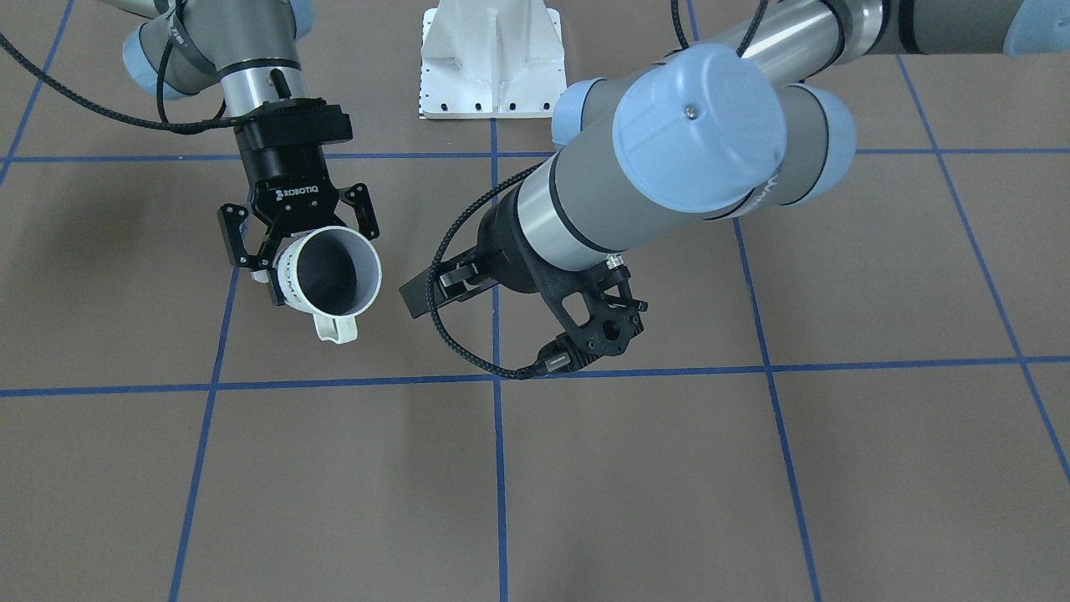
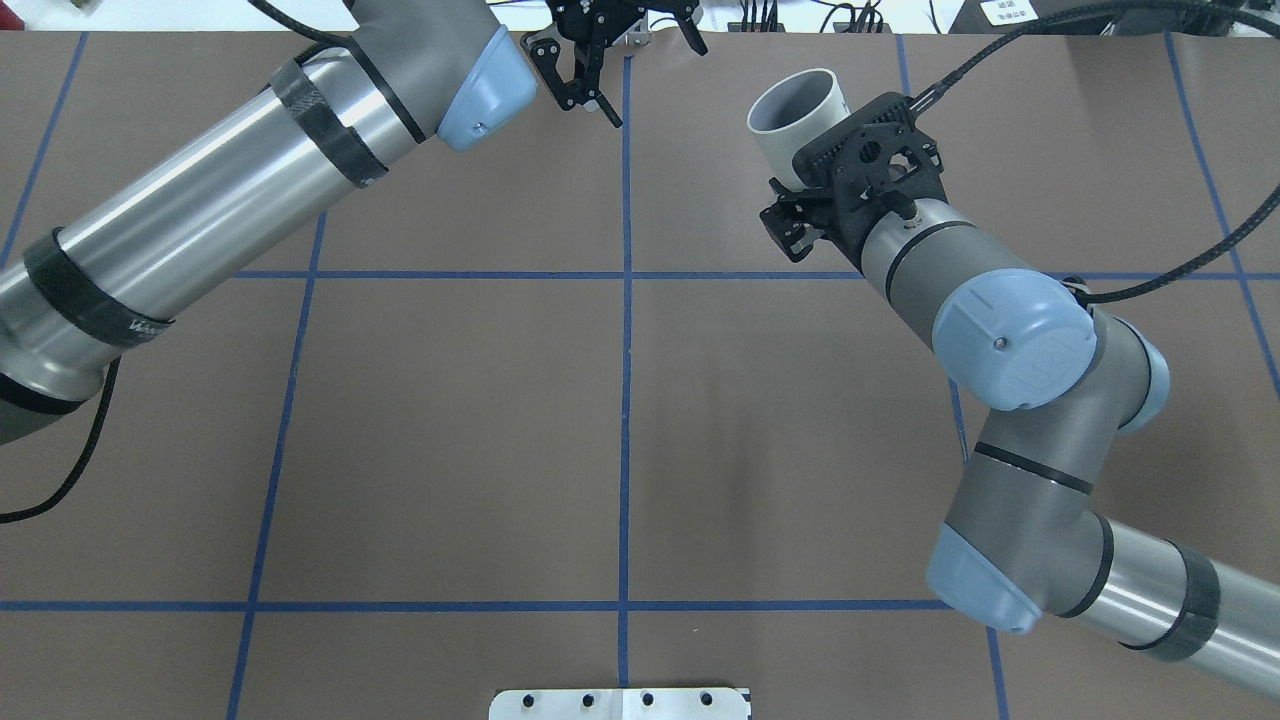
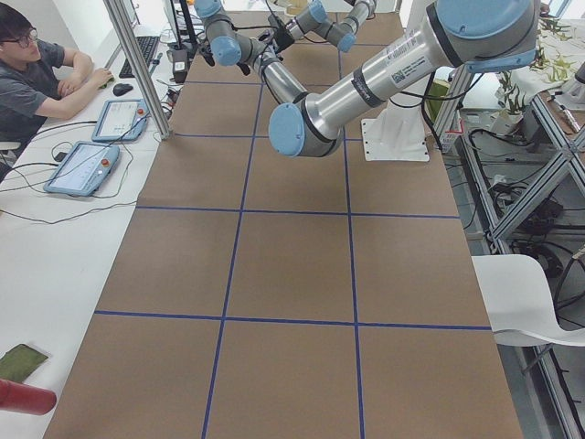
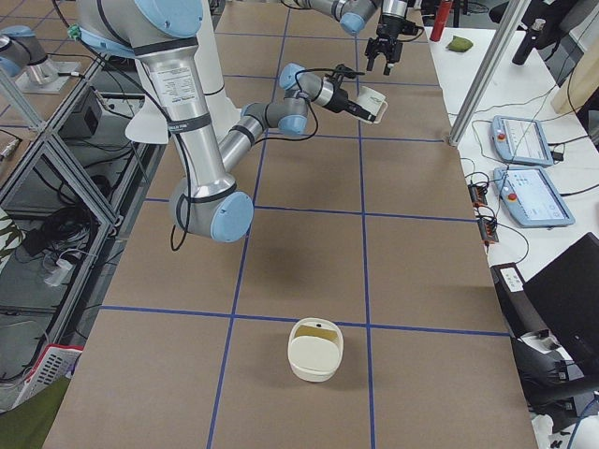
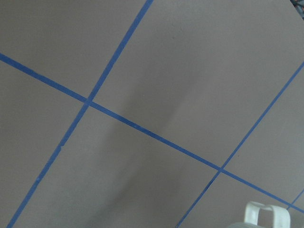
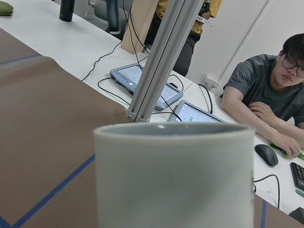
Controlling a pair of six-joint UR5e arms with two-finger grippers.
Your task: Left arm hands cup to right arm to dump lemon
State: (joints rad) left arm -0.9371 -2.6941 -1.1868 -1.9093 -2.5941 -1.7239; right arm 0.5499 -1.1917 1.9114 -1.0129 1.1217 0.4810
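My right gripper (image 1: pixel 305 242) is shut on the off-white cup (image 1: pixel 330 272) and holds it above the table, tipped on its side with the mouth toward the operators' side and the handle hanging down. The cup also shows in the overhead view (image 2: pixel 800 115) and fills the lower middle of the right wrist view (image 6: pixel 175 175). Its inside looks grey, and no lemon shows in it. My left gripper (image 2: pixel 640 75) is open and empty at the table's far edge, apart from the cup. A white loop handle (image 5: pixel 266 216) shows at the bottom of the left wrist view.
The brown table (image 2: pixel 450 420) carries a blue tape grid. A white container (image 4: pixel 315 348) with a yellowish patch inside stands at the table's end on my right. An operator (image 6: pixel 270 104) sits at the white desk beyond the far edge, behind an aluminium post (image 6: pixel 161 61).
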